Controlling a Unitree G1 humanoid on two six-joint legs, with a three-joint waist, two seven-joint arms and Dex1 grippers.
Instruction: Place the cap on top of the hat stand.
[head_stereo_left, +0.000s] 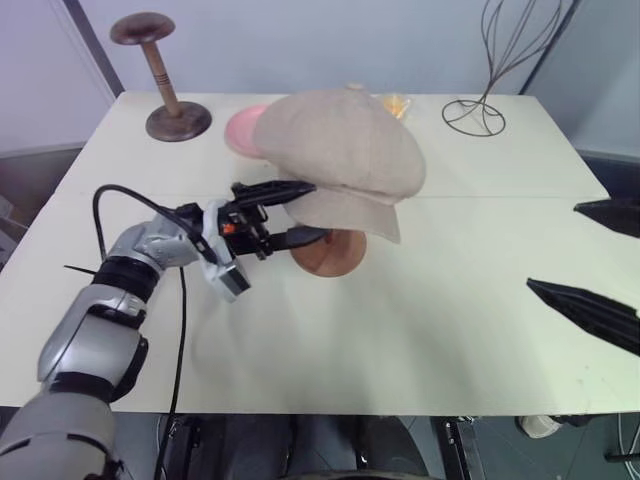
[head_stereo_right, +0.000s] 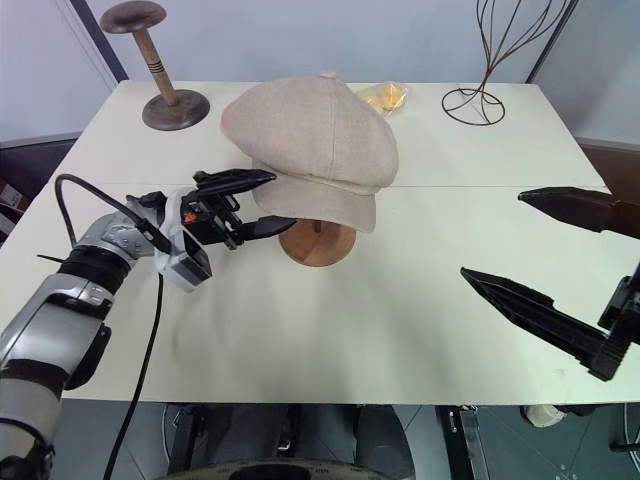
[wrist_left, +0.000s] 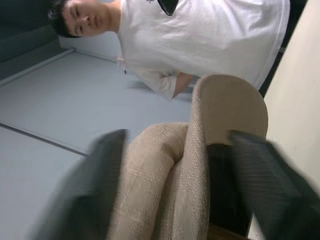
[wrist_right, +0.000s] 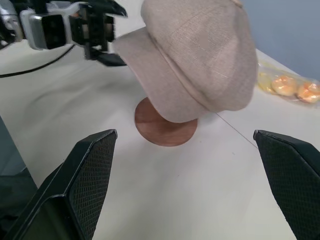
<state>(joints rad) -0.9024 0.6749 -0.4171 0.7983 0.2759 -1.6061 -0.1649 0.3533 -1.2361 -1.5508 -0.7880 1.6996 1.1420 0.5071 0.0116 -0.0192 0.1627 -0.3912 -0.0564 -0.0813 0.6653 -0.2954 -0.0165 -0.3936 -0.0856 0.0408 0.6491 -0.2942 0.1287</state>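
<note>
Cap (head_stereo_right: 312, 140) sits on hat stand (head_stereo_right: 318, 243), unlabelled; both hands, left (head_stereo_right: 255, 203) and right (head_stereo_right: 545, 250), released.

1. Caps: one, a beige cap (head_stereo_right: 312, 135), centre of the head views, sitting on a stand.
2. Stands: three. One reddish-brown hat stand (head_stereo_right: 318, 243) under the cap, base visible; one darker wooden stand (head_stereo_left: 160, 75), upper left; one black wire stand (head_stereo_left: 490, 70), upper right.
3. Grippers: two. Left gripper (head_stereo_left: 300, 212), centre left, fingers spread; right gripper (head_stereo_right: 560, 260), right edge, fingers spread.
4. Pink round item (head_stereo_left: 240, 130): one, behind the cap.
5. Clear bag of yellow pieces (head_stereo_right: 385, 97): one, top centre.
6. Tables: one white table (head_stereo_right: 400, 330).
7. Persons: one, white-shirted person (wrist_left: 210, 35), left wrist view.
</note>
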